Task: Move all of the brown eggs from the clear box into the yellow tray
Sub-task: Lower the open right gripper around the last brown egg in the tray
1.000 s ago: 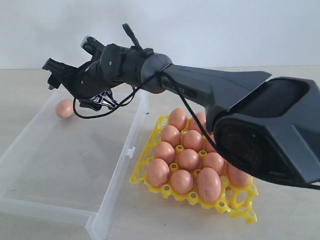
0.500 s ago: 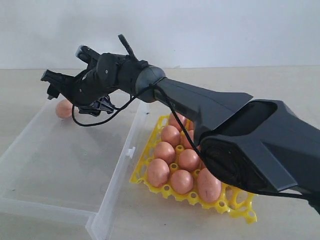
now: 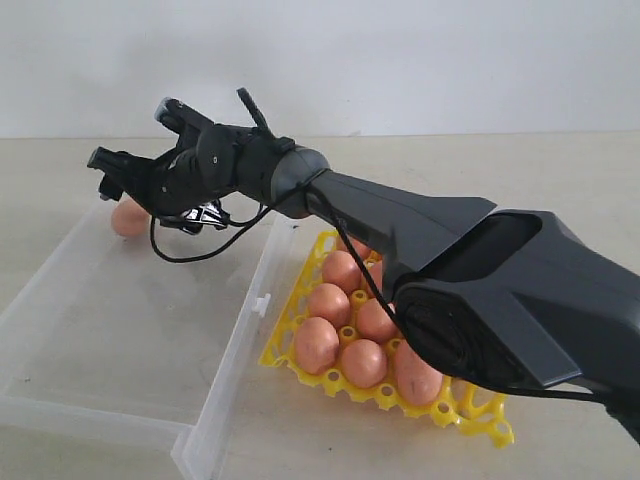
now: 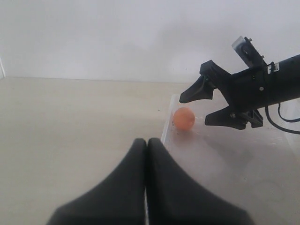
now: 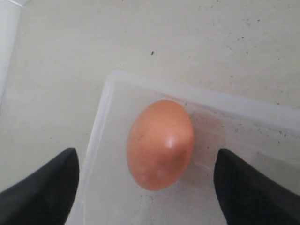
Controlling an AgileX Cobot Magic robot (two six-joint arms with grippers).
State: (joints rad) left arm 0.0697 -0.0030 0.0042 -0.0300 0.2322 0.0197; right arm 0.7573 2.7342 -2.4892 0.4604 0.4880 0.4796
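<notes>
One brown egg (image 3: 127,216) lies in the far left corner of the clear box (image 3: 120,330). My right gripper (image 3: 135,190) hovers just above it, reaching across from the right, its jaws wide open. In the right wrist view the egg (image 5: 161,144) sits between the spread fingertips of that gripper (image 5: 145,157), untouched. Several brown eggs (image 3: 316,344) fill the yellow tray (image 3: 480,420), partly hidden by the arm. My left gripper (image 4: 146,140) is shut and empty over the table outside the box; from there I see the egg (image 4: 183,118) and the right gripper (image 4: 193,111).
The box's right wall with its clip tab (image 3: 262,300) stands between box floor and tray. The right arm's large black link (image 3: 500,300) spans over the tray. Beige table (image 3: 560,180) all around, white wall behind.
My right gripper has dropped a little and edged closer to the egg in the box corner, still open. The egg has not moved.
</notes>
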